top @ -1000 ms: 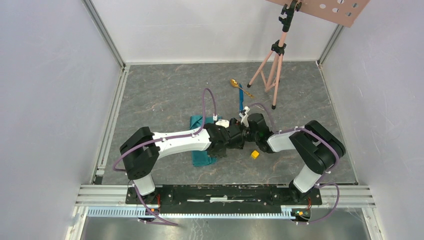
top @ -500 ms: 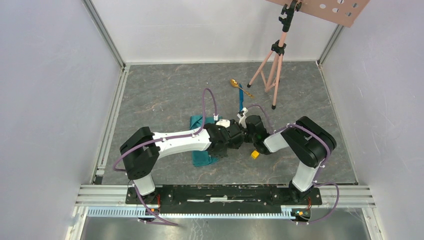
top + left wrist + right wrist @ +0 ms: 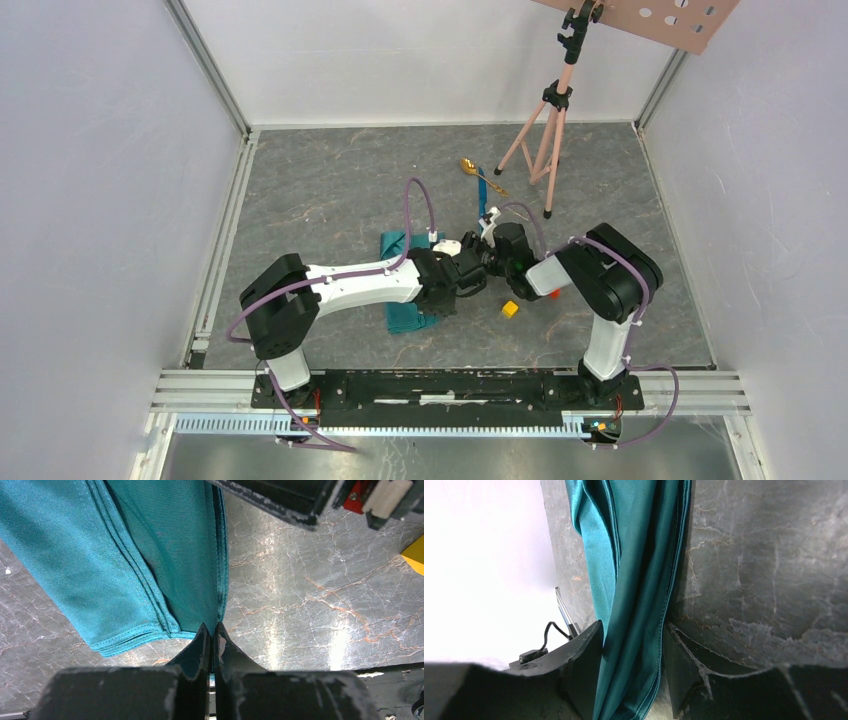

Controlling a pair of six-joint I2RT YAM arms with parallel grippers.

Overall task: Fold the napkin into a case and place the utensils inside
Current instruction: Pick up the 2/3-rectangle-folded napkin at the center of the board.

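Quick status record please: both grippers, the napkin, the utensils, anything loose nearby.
left gripper: shut on the napkin at its edge
right gripper: jaws apart, straddling the napkin's folds, no clear pinch
napkin: folded in layers, between both grippers
spoon: on the table, far side, outside the napkin
blue knife: lying by the spoon, outside the napkin
yellow cube: loose on the table near the right gripper

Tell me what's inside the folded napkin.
The napkin shows only stacked cloth layers at its edges. The left gripper pinches one edge and the right gripper straddles it. The fold's interior is covered. The gold spoon and blue knife lie outside, farther back.
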